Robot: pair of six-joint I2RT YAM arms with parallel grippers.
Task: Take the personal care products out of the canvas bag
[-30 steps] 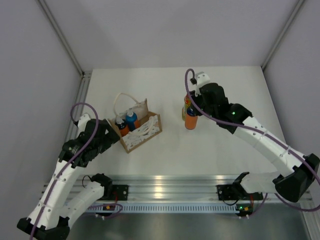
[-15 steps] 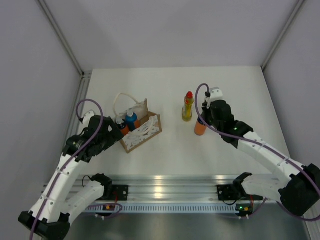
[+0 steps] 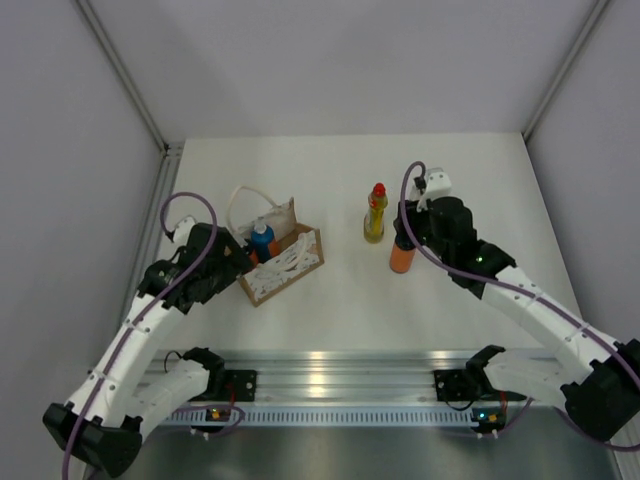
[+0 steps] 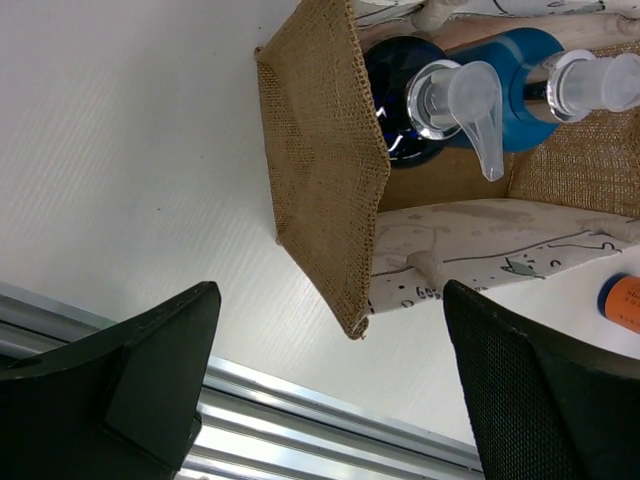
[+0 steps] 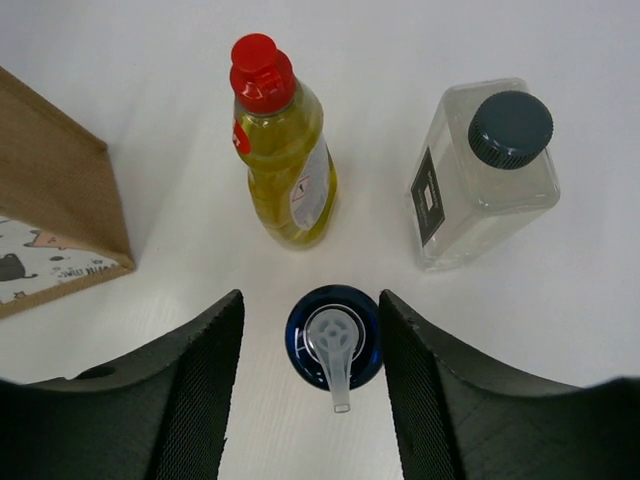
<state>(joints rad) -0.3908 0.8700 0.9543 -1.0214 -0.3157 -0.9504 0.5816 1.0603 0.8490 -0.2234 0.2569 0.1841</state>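
White table [image 3: 330,180], grey walls: the left gripper [image 4: 330,292] had moved closer to the canvas bag [image 3: 287,268] than half a second before.
Its jaws stood wide apart with the bag's near corner between them; a blue bottle [image 4: 515,55] and a clear-capped pump bottle [image 4: 405,105] stood inside. The right gripper [image 5: 312,305], jaws apart, straddled the just-moved orange bottle [image 3: 402,258], near the yellow bottle [image 3: 375,218] and whitish square bottle [image 5: 485,170], well apart from the bag.
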